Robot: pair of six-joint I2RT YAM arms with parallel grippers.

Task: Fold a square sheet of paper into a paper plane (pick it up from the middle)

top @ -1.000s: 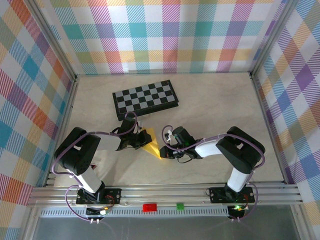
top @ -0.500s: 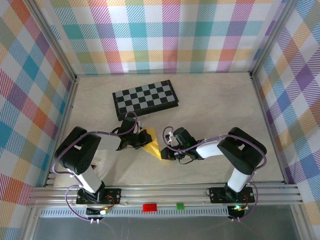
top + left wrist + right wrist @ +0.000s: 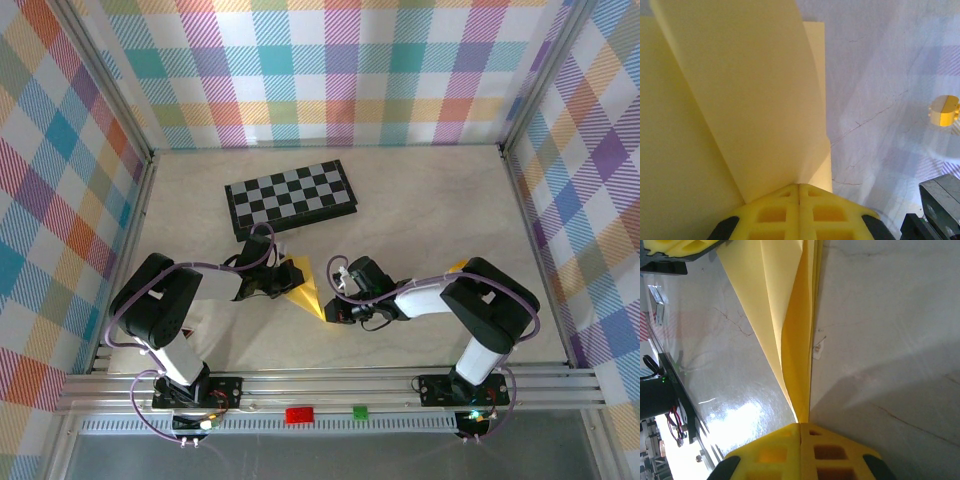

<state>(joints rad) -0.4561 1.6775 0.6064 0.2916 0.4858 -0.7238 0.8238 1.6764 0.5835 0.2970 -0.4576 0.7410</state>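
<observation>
paper (image 3: 306,290) is sitting front-centre of the tabletop (image 3: 430,210), on the near side of the chessboard (image 3: 290,198) and well apart from it, strung between the two claws. it's folded into a pointy yellow wedge with a few layers, and you can see the flaps opening up in the left wrist view (image 3: 740,100) and the stacked edges in the right wrist one (image 3: 795,315).

left claw (image 3: 283,283) is pinched fully closed on the paper's left end, pads pressed together with the sheet running into them (image 3: 799,187). right claw (image 3: 336,305) is the same deal on the other end, clamped tight right where the fold comes to a point (image 3: 800,426).

surface is a pale marbled board with thin cracks in it, kinda glossy. the room is just plaid walls (image 3: 330,70) on three sides in pastel checks, with a metal rail (image 3: 330,385) along the front.

vs a second ago: the right arm's elbow has swung out to the right and its claw slid a touch toward the front, so a small yellow block (image 3: 457,266) now peeks out behind it (also in the left wrist view (image 3: 945,110)). left arm and chessboard haven't budged.
</observation>
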